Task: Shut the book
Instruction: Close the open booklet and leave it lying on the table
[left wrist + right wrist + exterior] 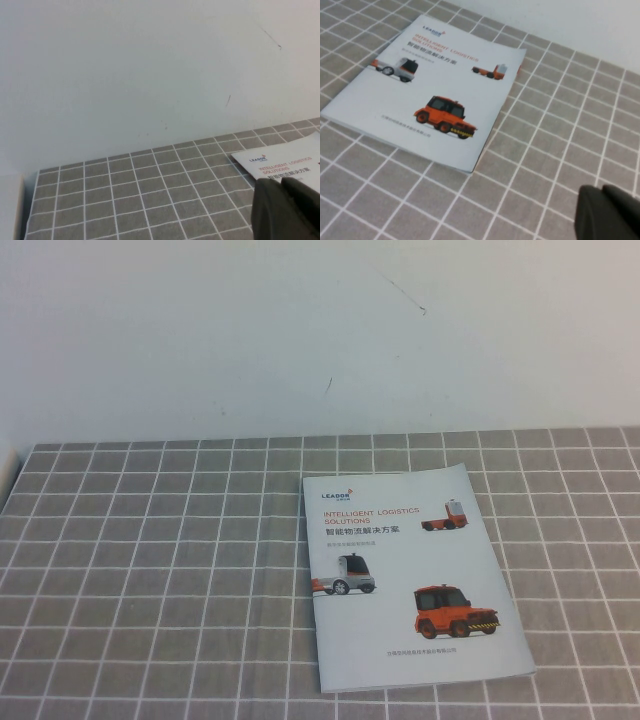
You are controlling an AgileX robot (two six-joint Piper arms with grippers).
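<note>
book (413,577) lying closed, cover up, right of centre on the table | left gripper (281,184) fingers together, well short of book | right gripper (603,189) fingers together too, away from book

Grey worktop (150,570), white grid lines, flat. Behind it a plain white wall (300,330) with a few small dark marks (327,386). A pale object (6,465) sits at the worktop's far-left edge; I cannot identify it.

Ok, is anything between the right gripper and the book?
Nothing visible: only bare checked cloth separates the right gripper from the book, which lies flat, cover up, already closed. The left gripper is held back from the book, equally unobstructed.
</note>
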